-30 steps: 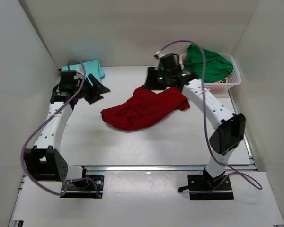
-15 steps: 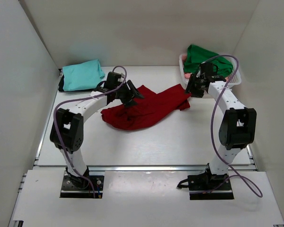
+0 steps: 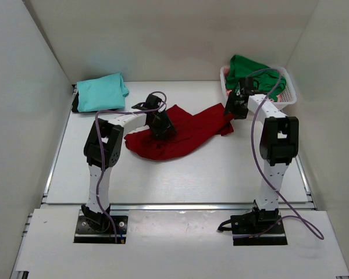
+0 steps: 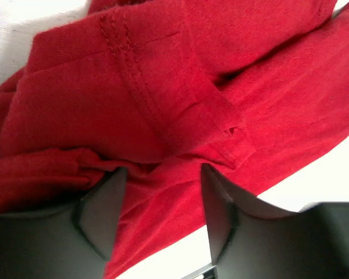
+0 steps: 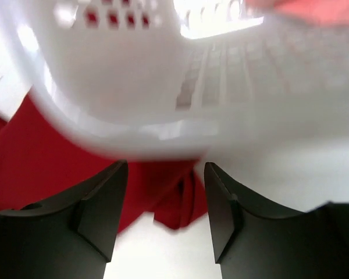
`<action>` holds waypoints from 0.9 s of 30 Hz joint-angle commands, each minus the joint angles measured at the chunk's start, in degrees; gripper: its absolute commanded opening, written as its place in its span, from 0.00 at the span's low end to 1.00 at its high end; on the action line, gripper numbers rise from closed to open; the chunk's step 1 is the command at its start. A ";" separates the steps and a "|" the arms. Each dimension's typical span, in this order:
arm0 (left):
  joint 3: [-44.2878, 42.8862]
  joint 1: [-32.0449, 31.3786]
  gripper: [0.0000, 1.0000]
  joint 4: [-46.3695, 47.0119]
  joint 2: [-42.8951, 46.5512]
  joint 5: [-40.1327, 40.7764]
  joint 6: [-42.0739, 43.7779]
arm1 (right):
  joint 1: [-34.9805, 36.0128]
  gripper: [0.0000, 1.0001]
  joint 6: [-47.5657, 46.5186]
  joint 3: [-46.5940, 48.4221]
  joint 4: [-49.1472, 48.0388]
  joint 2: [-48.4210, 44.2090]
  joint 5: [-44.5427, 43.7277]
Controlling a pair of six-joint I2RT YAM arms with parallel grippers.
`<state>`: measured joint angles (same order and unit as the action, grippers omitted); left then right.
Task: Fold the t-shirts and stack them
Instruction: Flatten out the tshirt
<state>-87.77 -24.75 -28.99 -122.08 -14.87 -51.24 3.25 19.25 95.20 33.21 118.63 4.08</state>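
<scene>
Left end effector [image 4: 161, 174] gapes over dark red t-shirt [image 4: 163, 70]; right end effector [image 5: 166, 168] gapes before basket [image 5: 134, 87].

No readable text, labels or numbers anywhere — none at all

The dark red t-shirt [image 3: 189, 132] lies crumpled mid-frame on the bench [image 3: 209, 174]. The left arm's fingers [image 3: 162, 127] sit on its left part. The right arm's fingers [image 3: 230, 109] are at its right end, beside the white basket [image 3: 286, 97] holding the bright green t-shirt [image 3: 251, 72]. The light teal t-shirt [image 3: 102, 92] lies upper left.
</scene>
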 commanded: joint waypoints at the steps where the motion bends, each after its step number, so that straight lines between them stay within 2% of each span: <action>1: 0.83 -0.47 0.61 -3.44 -0.35 -0.15 2.82 | 1.23 0.53 -1.23 6.39 0.71 4.48 -4.07; 3: 1.36 -0.47 0.55 -2.82 -0.53 -0.77 3.17 | 2.11 0.53 -1.40 7.72 1.33 5.47 -4.07; 4: 2.41 -0.21 0.46 -2.48 -0.18 -1.47 3.43 | 1.77 0.52 -1.49 7.63 1.33 6.08 -3.99; 5: 3.64 0.14 0.34 -1.78 0.17 -1.82 3.52 | 2.29 0.40 -1.40 7.90 1.42 6.44 -3.99; 6: 4.00 0.49 0.18 -0.90 0.61 -2.09 3.78 | 2.12 0.23 -1.32 7.90 1.50 6.70 -3.90; 7: 5.40 0.76 0.00 -0.02 1.57 -2.79 3.35 | 2.64 0.00 -1.14 7.98 1.85 6.27 -5.90; 10: 6.90 1.55 0.00 2.88 4.38 -4.46 3.52 | 3.43 0.00 -2.11 8.86 2.56 4.25 -7.68; 12: 4.89 2.86 0.00 2.02 7.64 -2.88 5.45 | 3.43 0.00 -1.85 9.92 3.78 1.26 -7.42; 15: 2.60 6.02 0.00 1.48 11.06 -4.98 5.10 | 3.26 0.01 -2.28 9.57 4.40 -3.57 -7.59; 20: 3.30 10.76 0.00 3.06 21.26 -6.13 3.61 | 3.96 0.00 -1.85 5.37 3.62 -16.20 -8.12; 23: 3.13 15.07 0.00 4.03 27.06 -7.36 2.47 | 4.92 0.00 -1.15 2.63 -0.06 -24.81 -8.99; 27: -5.47 19.30 0.00 -0.79 32.87 -4.91 4.31 | 6.15 0.00 -1.57 -0.89 -7.27 -37.38 -10.06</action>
<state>-86.39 -7.75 -28.36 -94.85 -20.34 -47.99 8.54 17.78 95.94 33.85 89.41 -3.70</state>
